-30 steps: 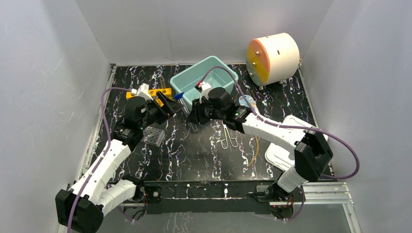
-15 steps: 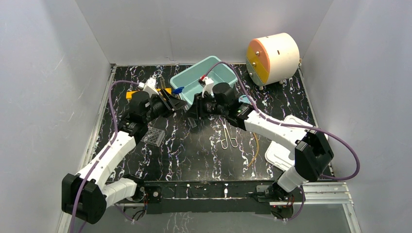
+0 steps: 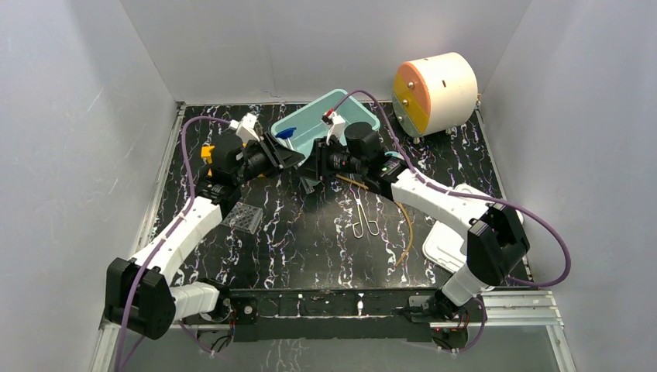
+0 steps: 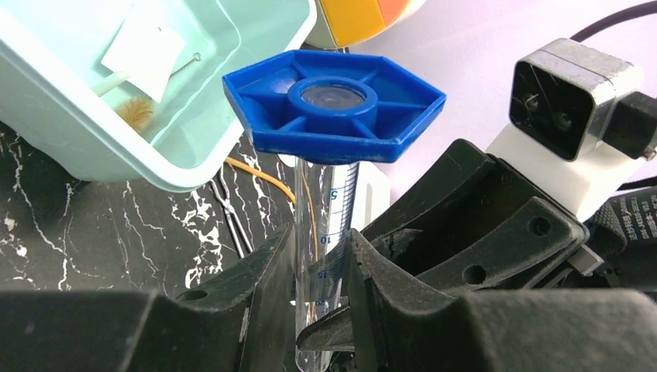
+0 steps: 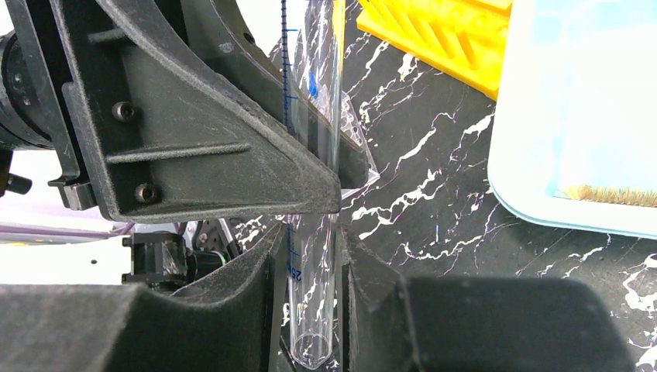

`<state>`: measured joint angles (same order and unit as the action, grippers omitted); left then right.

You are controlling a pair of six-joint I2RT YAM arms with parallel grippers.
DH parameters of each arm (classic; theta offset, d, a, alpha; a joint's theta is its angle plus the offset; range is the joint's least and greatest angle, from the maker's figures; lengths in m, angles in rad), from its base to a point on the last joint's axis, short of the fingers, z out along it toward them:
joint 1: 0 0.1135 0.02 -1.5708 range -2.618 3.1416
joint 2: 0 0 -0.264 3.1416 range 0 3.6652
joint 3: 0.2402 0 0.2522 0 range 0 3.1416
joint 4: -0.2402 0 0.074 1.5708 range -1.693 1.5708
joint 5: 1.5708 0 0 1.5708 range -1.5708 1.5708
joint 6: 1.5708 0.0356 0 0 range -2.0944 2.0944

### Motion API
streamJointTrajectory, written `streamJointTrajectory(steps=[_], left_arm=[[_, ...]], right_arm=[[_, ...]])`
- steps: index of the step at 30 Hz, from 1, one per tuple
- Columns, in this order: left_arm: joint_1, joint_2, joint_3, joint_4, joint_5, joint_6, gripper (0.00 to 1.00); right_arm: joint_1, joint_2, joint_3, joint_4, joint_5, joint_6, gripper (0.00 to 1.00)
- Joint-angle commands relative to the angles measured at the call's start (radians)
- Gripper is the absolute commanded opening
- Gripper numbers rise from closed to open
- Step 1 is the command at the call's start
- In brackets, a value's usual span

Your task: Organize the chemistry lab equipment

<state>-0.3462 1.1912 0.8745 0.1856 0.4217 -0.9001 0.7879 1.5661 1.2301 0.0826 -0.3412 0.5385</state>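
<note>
Both arms on one item: clear graduated cylinder (image 4: 325,256), held off the table, upper centre of the top view, at the near-left rim of the teal bin (image 3: 335,93).

- Top view: left gripper (image 3: 283,159) and right gripper (image 3: 314,167) meet nose to nose. Only the cylinder's blue hexagonal foot (image 3: 287,132) is readable; the grip itself is hidden.
- Left wrist: left gripper (image 4: 319,248) fingers clamped on the cylinder's glass, blue foot (image 4: 333,105) sticking out past them. Scale marks visible. Right arm's wrist camera (image 4: 569,93) is at upper right.
- Right wrist: right gripper (image 5: 310,256) fingers pressed on the same cylinder (image 5: 314,310) near its open end. The left gripper's fingers (image 5: 201,147) are just beyond, further along the tube.
- Bin contents show only in wrist views: brush (image 4: 135,108) and white card (image 4: 147,50).
- Yellow tube rack (image 3: 207,152) sits upper left behind the left arm; its top face is clearer in the right wrist view (image 5: 442,35).
- Wire clips (image 3: 364,221) and amber tubing (image 3: 407,232) lie on the black marbled table (image 3: 310,248), centre-right.
</note>
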Motion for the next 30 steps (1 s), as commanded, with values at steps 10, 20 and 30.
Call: streamJointTrajectory(steps=[10,20,30], left_arm=[[0.0,0.113,0.186,-0.015,0.015,0.136,0.0],[-0.001,0.461,0.649,-0.397,-0.032,0.541,0.0],[-0.005,0.765,0.926,-0.575,0.059,0.737,0.05]], right_arm=[[-0.085,0.002,0.081,0.036,-0.021,-0.012,0.55],[-0.228,-0.129,0.069,-0.103,0.073,-0.132,0.76],[-0.304,-0.219,-0.001,-0.199,0.131,-0.168,0.75]])
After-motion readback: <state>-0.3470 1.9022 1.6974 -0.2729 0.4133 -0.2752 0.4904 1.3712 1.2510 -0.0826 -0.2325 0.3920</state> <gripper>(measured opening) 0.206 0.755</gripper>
